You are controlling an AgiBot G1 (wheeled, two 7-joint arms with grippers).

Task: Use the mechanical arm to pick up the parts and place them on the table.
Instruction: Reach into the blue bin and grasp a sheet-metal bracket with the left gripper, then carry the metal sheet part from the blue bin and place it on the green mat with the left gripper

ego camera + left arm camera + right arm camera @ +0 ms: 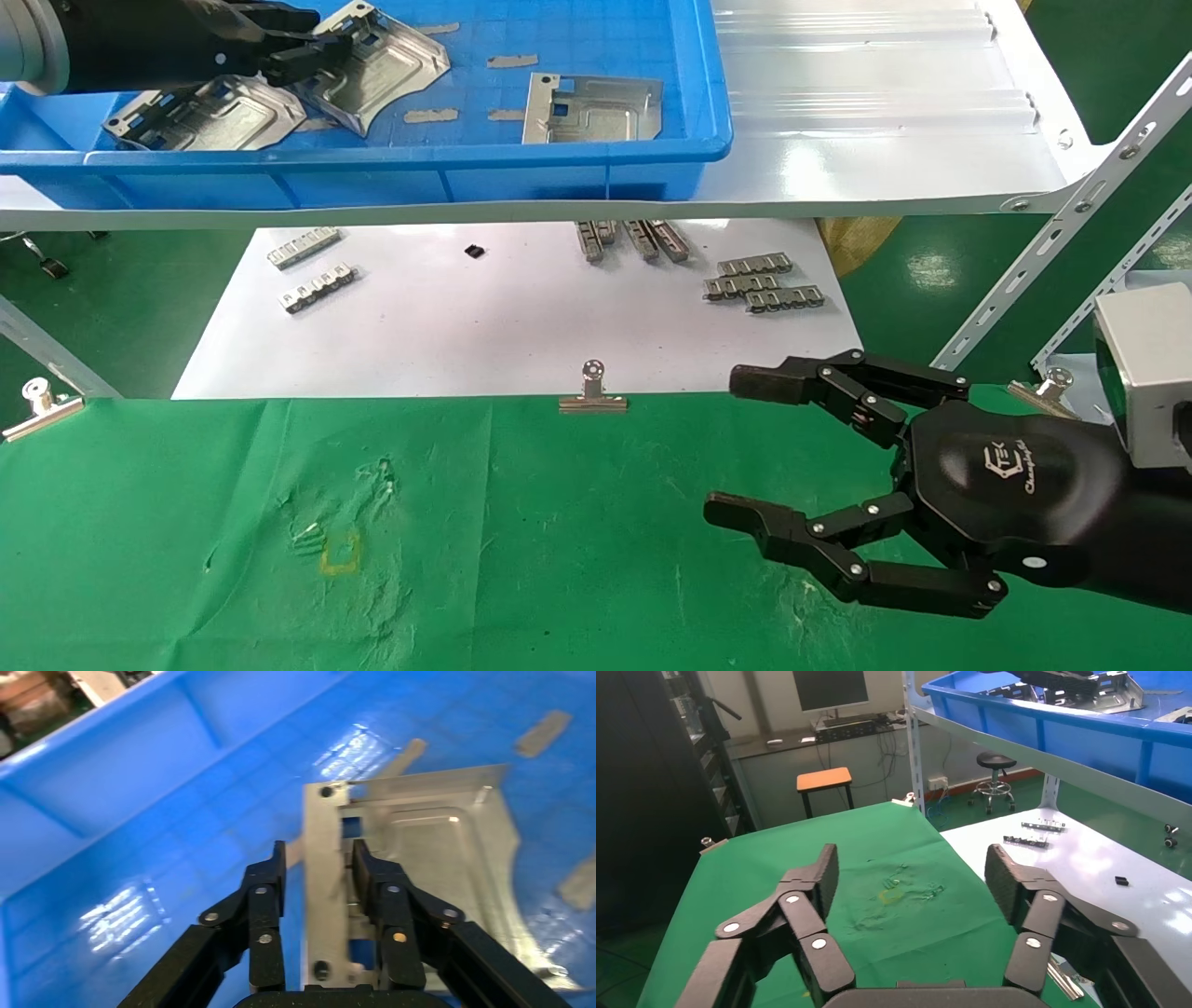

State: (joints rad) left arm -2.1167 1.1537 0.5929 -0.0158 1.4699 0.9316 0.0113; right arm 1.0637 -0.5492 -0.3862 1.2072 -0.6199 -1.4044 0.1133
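**Left claw on plate edge in bin**

Head view: left gripper [303, 56] reaches into the blue bin [596, 163], at a metal plate [377, 65]. Right gripper [745, 447] hangs wide open and empty over the green table [521, 559].

Left wrist view: fingers [263, 903] straddle the plate's folded edge, narrowly parted; firm grip unclear. Plate looks thin, stiff, light, slippery; the edge suits pinching.
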